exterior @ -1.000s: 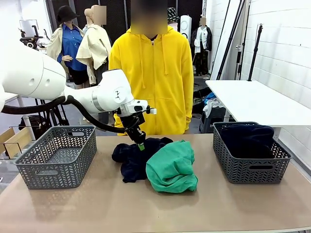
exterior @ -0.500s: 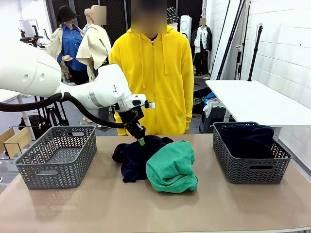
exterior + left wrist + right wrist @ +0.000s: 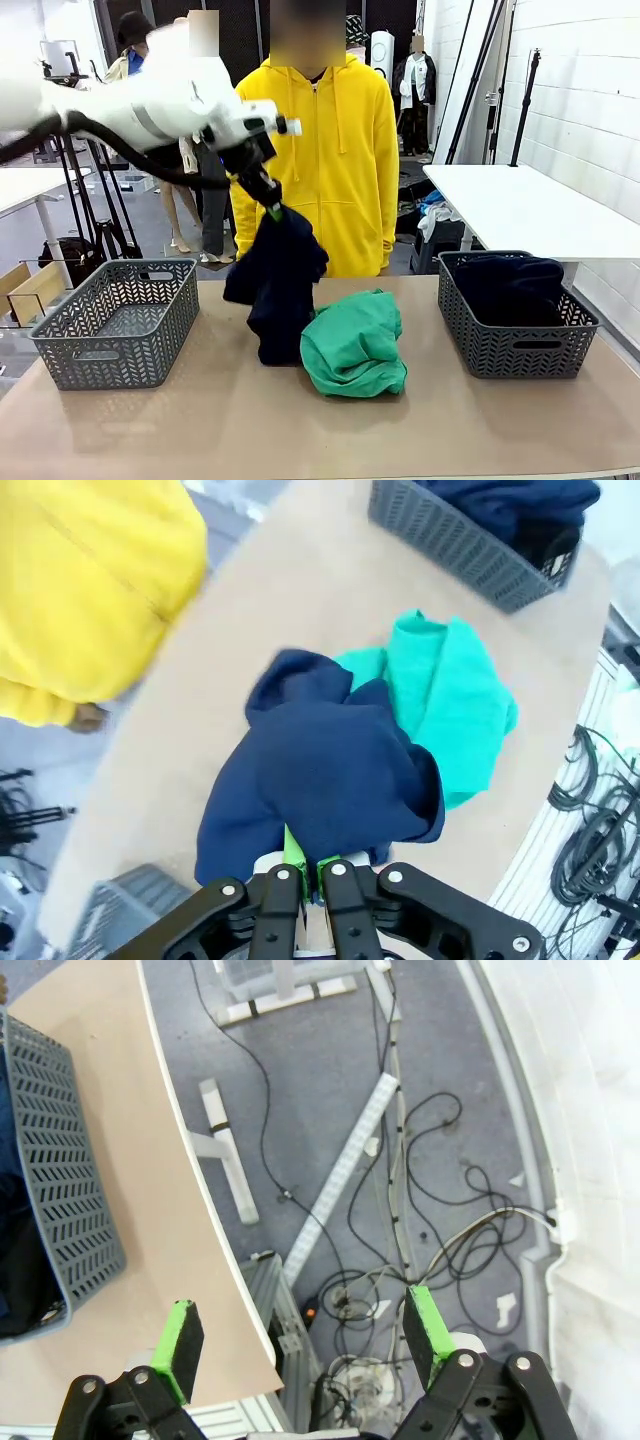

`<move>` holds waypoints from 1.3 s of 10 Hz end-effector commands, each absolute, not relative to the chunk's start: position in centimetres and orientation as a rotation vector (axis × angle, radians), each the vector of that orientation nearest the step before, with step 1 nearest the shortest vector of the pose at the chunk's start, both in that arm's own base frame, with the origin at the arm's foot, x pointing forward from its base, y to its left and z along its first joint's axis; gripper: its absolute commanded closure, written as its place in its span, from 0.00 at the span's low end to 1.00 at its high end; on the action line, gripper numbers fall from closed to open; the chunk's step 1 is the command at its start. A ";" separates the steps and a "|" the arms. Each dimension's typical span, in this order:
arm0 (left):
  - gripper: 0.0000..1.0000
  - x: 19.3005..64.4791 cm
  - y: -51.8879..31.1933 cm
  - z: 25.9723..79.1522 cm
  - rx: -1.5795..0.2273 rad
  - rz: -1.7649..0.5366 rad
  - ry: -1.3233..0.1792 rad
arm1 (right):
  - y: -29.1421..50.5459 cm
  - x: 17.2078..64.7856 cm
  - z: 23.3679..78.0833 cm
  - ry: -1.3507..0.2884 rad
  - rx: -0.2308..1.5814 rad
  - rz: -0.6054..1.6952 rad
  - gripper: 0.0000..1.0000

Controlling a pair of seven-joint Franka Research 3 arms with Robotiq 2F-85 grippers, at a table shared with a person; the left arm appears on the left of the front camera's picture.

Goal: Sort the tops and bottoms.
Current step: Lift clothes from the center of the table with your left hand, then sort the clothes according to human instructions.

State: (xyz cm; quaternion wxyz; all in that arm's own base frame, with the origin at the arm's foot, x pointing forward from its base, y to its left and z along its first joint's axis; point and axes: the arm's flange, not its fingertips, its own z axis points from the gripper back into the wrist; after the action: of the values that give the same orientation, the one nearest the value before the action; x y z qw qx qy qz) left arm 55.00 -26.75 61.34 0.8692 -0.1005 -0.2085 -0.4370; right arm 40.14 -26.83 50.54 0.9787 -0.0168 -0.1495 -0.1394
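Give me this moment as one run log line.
left pincer: shut on navy garment, hanging over table | right pincer: open, holding nothing | green garment: on table | right basket: dark clothes inside

White arm (image 3: pixel 150 105) — black gripper (image 3: pixel 274 210), green pads (image 3: pixel 292 848)

A tan work table (image 3: pixel 300 430) fills the foreground. To the right, a white table (image 3: pixel 520 205) stands near a white painted brick wall (image 3: pixel 590 90), with black stands (image 3: pixel 526 100) beside it. A dark curtain (image 3: pixel 240 25) closes the back. The grey floor (image 3: pixel 300 1080) carries loose black cables (image 3: pixel 397 1160) and a white cable duct (image 3: pixel 342 1175).
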 end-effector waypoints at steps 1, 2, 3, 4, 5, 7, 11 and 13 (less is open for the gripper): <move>1.00 54.4 -26.9 66.1 -0.123 -0.933 -0.540 | -26.9 40.1 50.4 -0.299 -0.035 -0.268 0.00; 1.00 53.1 -27.7 69.2 -0.118 -0.960 -0.581 | -26.9 40.1 50.4 -0.299 -0.035 -0.268 0.00; 1.00 52.2 -28.6 71.4 -0.105 -0.969 -0.633 | -26.9 40.1 50.4 -0.299 -0.035 -0.268 0.00; 1.00 51.3 -29.4 73.4 -0.094 -0.977 -0.666 | -26.9 40.1 50.4 -0.299 -0.035 -0.268 0.00; 1.00 50.6 -29.9 75.1 -0.085 -0.967 -0.694 | -26.9 40.1 50.4 -0.299 -0.035 -0.268 0.00; 1.00 48.7 -30.7 76.8 -0.111 -0.995 -0.707 | -26.9 40.1 50.4 -0.299 -0.035 -0.268 0.00; 1.00 47.8 -31.3 76.8 -0.123 -1.022 -0.702 | -26.9 40.1 50.4 -0.299 -0.035 -0.268 0.00; 1.00 47.8 -31.3 76.8 -0.123 -1.022 -0.702 | -26.9 40.1 50.4 -0.299 -0.035 -0.268 0.00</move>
State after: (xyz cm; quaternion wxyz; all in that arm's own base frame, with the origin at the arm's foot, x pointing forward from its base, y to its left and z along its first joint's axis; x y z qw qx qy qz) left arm 47.62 -31.25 76.37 0.8134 -0.0630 -0.3231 -0.4796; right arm 40.15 -26.83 50.54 0.9788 -0.0168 -0.1495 -0.1393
